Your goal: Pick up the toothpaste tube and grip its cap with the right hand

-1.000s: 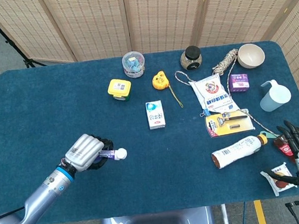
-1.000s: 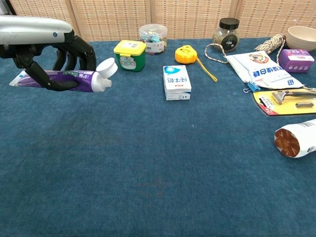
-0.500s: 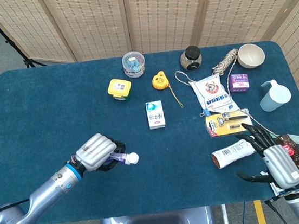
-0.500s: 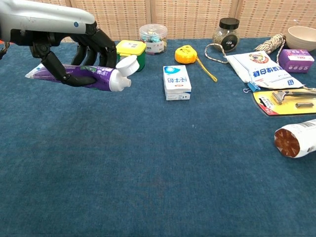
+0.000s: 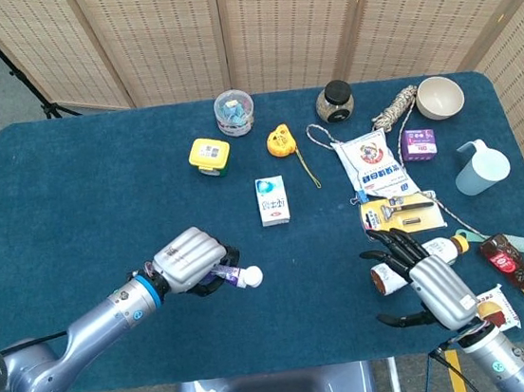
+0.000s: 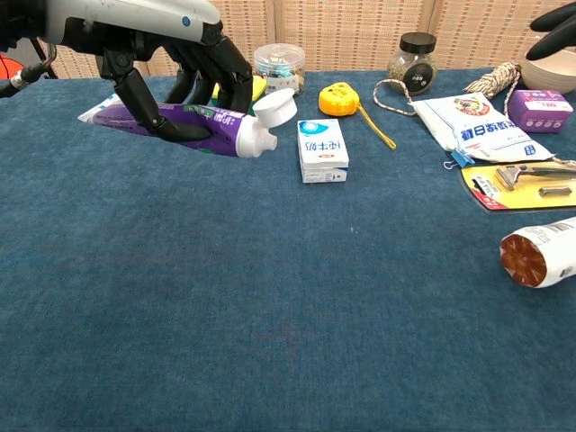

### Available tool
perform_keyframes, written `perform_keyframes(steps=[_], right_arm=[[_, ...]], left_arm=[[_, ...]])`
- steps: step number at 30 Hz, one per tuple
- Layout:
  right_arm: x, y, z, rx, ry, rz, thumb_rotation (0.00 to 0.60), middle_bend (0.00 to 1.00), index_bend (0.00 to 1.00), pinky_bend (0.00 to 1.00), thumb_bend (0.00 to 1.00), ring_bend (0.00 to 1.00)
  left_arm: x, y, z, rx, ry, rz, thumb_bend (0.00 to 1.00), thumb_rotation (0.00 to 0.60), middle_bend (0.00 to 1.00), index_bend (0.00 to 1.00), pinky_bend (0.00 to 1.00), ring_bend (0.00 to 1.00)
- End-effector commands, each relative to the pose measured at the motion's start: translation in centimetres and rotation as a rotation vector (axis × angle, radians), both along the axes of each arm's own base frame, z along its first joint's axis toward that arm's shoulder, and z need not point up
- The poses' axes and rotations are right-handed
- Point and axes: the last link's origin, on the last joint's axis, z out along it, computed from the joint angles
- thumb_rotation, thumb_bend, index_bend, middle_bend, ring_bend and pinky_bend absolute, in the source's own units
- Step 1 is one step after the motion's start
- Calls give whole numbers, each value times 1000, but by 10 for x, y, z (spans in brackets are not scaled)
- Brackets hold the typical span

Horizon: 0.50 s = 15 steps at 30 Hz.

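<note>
Toothpaste, a purple plastic tube (image 6: 171,126), lies level in the grasping left robot hand (image 5: 189,259); its white cap (image 5: 251,278) points frame-right toward the released right robot hand (image 5: 424,281).

bare cloth (image 5: 320,275) between hands, white box (image 5: 272,199) beyond

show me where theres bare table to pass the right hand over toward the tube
Bare cloth lies between the right hand and the toothpaste tube held in the left hand, below the white box. The table's far-left part is also bare. The right side is crowded: razor card, white bottle, flour bag.
</note>
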Motion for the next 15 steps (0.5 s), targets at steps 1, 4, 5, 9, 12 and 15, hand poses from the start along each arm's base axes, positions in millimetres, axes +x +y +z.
perform_keyframes(steps=[1,4,5,9,12,15], right_arm=[[4,-3,-6,12,-2,14,600,41,197,1,0,0],[9,-7,-14,29,-10,33,600,37,194,0,0,0],[10,-8,-16,31,-12,36,600,36,193,0,0,0],[15,-11,-22,43,-15,53,600,22,175,0,0,0],[18,-13,-24,49,-14,60,600,11,165,0,0,0],[20,-14,-26,49,-11,67,600,4,159,0,0,0]], left_arm=[[7,2,-1,-8,13,-9,1000,600,522,561,533,508],[14,5,-4,-7,33,-27,1000,600,523,564,533,508],[16,7,-6,-6,39,-29,1000,600,523,564,533,508],[26,12,-12,-5,72,-45,1000,600,523,565,533,508],[31,14,-17,-2,91,-57,1000,600,524,567,533,507],[37,16,-21,2,102,-65,1000,600,525,567,533,507]])
